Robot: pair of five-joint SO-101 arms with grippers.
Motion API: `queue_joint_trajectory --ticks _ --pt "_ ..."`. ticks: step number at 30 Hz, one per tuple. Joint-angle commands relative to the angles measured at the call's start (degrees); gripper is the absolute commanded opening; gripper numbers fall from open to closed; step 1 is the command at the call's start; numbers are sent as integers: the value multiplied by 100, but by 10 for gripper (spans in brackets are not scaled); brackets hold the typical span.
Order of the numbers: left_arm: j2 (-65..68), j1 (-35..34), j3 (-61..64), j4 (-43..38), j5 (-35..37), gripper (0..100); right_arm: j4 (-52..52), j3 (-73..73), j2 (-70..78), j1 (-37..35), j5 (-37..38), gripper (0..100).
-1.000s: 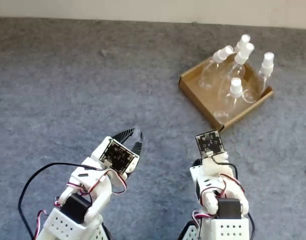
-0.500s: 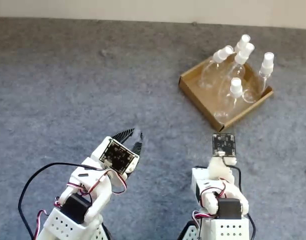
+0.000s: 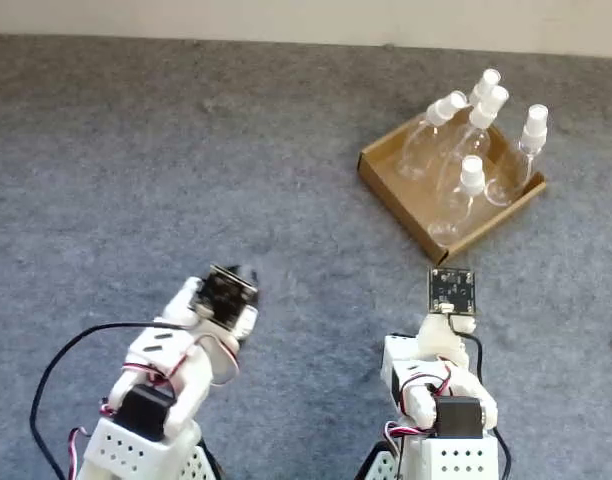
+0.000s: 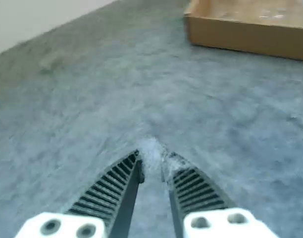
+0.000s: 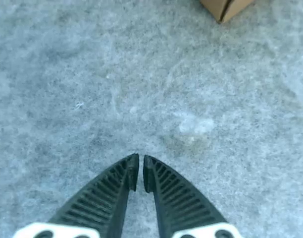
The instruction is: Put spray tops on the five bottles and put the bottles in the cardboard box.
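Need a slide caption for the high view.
Five spray-topped bottles in the cardboard box; left arm and right arm sit apart from it.

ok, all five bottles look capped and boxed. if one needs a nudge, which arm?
Right, probably. In the high view its arm sits nearest the cardboard box, and that box's corner lies just ahead of the right gripper. The left gripper is farther off, to the side.

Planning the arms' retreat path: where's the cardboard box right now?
In the high view, the cardboard box sits at the far right of the table, just ahead of the right arm, with the five bottles standing in it.
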Motion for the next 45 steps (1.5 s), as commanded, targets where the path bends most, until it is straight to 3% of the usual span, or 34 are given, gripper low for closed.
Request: queue_joint_trajectory --ticks 1,12,20,25,30,35,45 --pt "-22 -1051 -743 88 -62 5 48 884 -66 -13 -44 5" --pt "-22 -2079 -2510 1688 -70 6 48 884 -66 -13 -9 5" --pt "-22 -2835 -2255 2400 -70 7 48 884 -66 -13 -9 5" --pt "-22 -2853 -980 2347 -53 7 48 884 -66 -13 -9 5" --pt "-22 -2862 92 1697 -44 7 48 884 -66 -13 -9 5" --pt "-13 -2862 119 1653 -35 5 48 884 -66 -13 -9 5" --pt "22 -2360 119 3253 -26 5 48 884 -66 -13 -9 5"
